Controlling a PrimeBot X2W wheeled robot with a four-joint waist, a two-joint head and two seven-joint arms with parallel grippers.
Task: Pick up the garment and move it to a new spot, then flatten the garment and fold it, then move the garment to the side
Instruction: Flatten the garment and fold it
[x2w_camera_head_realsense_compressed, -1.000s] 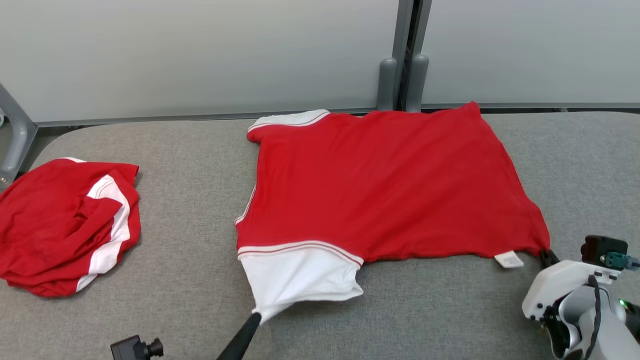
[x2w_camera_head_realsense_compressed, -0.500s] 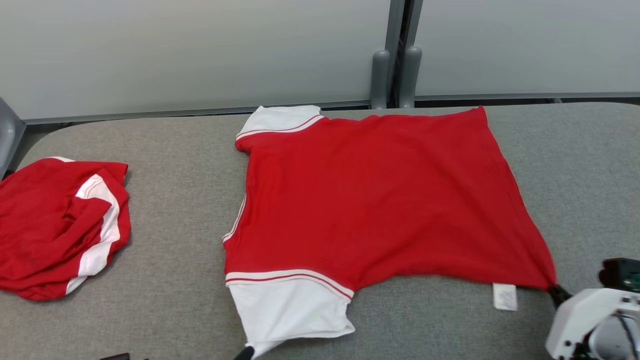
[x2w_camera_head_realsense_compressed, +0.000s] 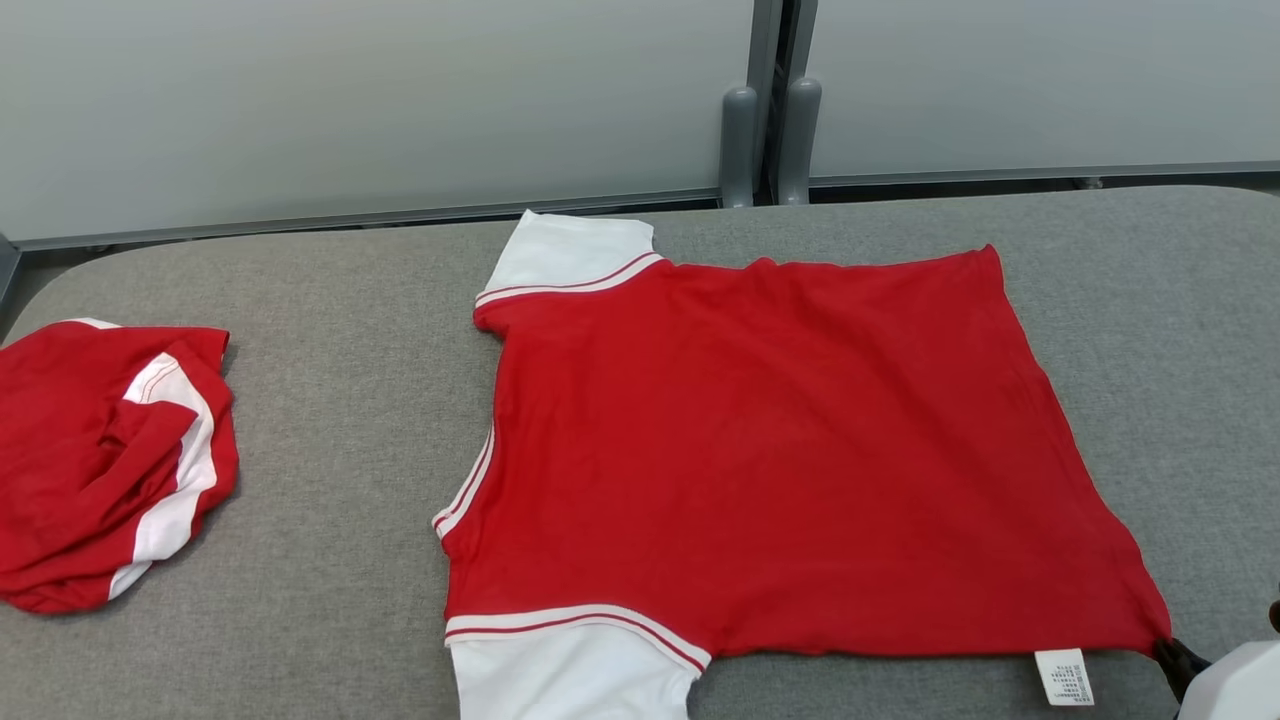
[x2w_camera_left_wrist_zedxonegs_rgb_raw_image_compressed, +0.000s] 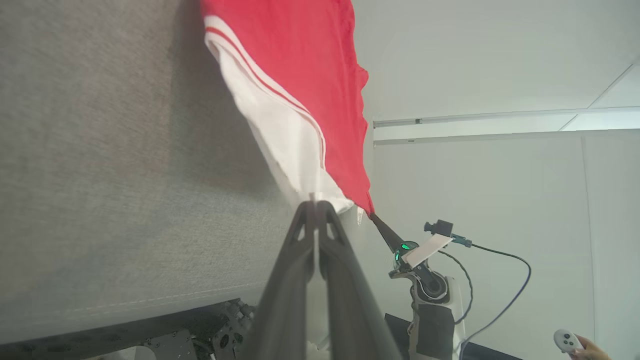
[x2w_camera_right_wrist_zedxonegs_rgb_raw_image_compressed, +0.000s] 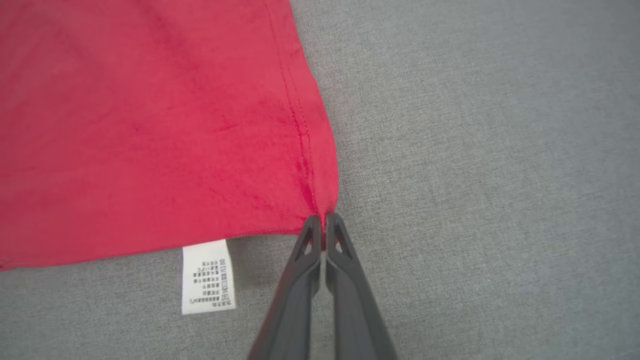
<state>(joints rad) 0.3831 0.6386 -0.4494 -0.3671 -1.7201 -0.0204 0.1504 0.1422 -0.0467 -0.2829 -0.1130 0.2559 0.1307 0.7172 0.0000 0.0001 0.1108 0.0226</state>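
The garment (x2w_camera_head_realsense_compressed: 780, 460) is a red T-shirt with white sleeves, spread flat on the grey padded table (x2w_camera_head_realsense_compressed: 340, 400), collar side to the left. My right gripper (x2w_camera_head_realsense_compressed: 1165, 650) is shut on its near right hem corner, seen close in the right wrist view as the gripper (x2w_camera_right_wrist_zedxonegs_rgb_raw_image_compressed: 323, 220) pinching the red garment (x2w_camera_right_wrist_zedxonegs_rgb_raw_image_compressed: 150, 125) beside a white care label (x2w_camera_right_wrist_zedxonegs_rgb_raw_image_compressed: 207, 276). My left gripper (x2w_camera_left_wrist_zedxonegs_rgb_raw_image_compressed: 316, 204) is shut on the tip of the near white sleeve (x2w_camera_left_wrist_zedxonegs_rgb_raw_image_compressed: 280, 135). In the left wrist view the right gripper (x2w_camera_left_wrist_zedxonegs_rgb_raw_image_compressed: 372, 216) holds the near right hem corner.
A second red and white garment (x2w_camera_head_realsense_compressed: 100, 460) lies crumpled at the table's left end. Grey wall panels and two grey posts (x2w_camera_head_realsense_compressed: 765, 130) stand behind the table. A person's hand with a controller (x2w_camera_left_wrist_zedxonegs_rgb_raw_image_compressed: 575, 345) shows at the lower right of the left wrist view.
Both grippers have drawn the garment toward the near edge, stretching it flatter; its far edge has come off the back edge. The head camera has also shifted, and the left gripper left its view.
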